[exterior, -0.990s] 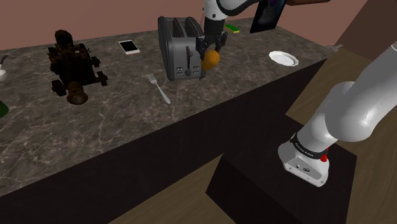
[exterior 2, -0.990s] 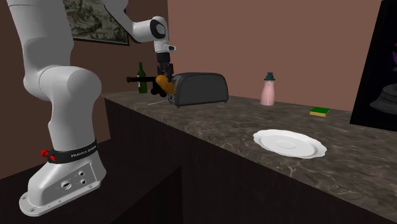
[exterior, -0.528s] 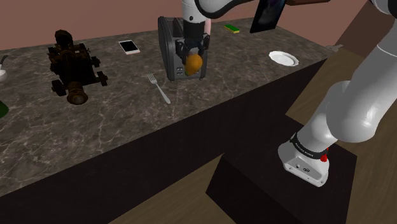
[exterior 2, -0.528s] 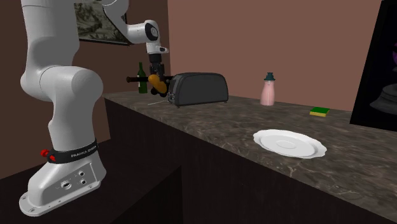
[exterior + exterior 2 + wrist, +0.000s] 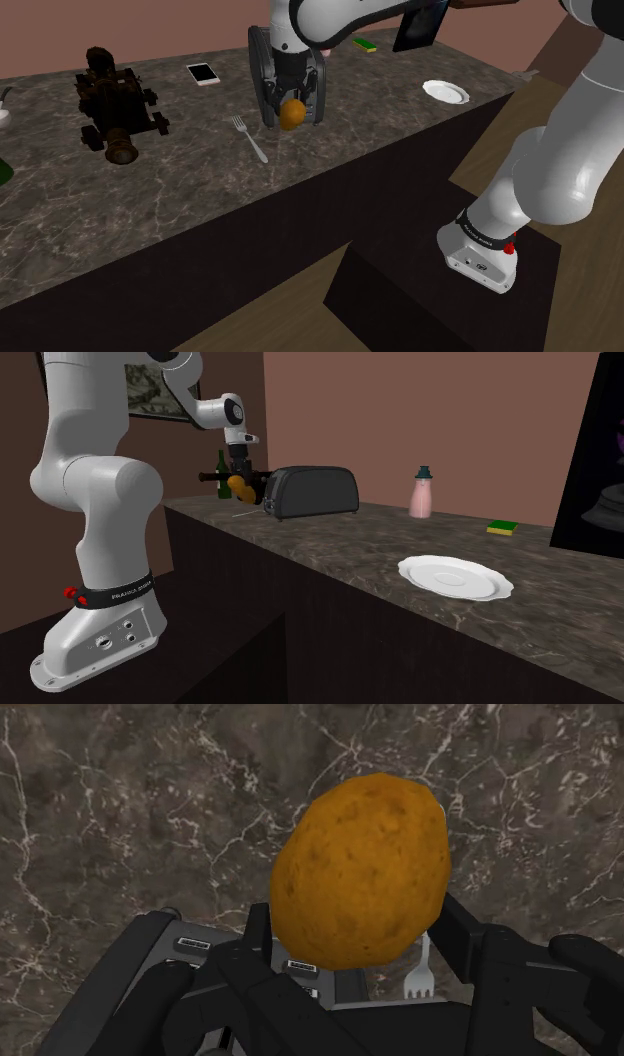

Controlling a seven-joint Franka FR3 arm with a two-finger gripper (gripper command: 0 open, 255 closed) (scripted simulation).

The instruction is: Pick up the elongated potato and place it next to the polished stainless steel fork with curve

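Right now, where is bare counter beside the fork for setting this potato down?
Bare marble lies between the fork and the cannon model, and from the fork to the counter edge. Also open between toaster and plate. Crowded behind the fork, by the toaster.

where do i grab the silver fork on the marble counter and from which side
The silver metal fork lies flat on the dark marble counter, tines toward the back, handle toward the front edge. Grip the handle mid-length, straight down from above, closing across its narrow width; lying flat, it offers no side purchase. The end effector first has to set down the orange-brown potato it clasps.
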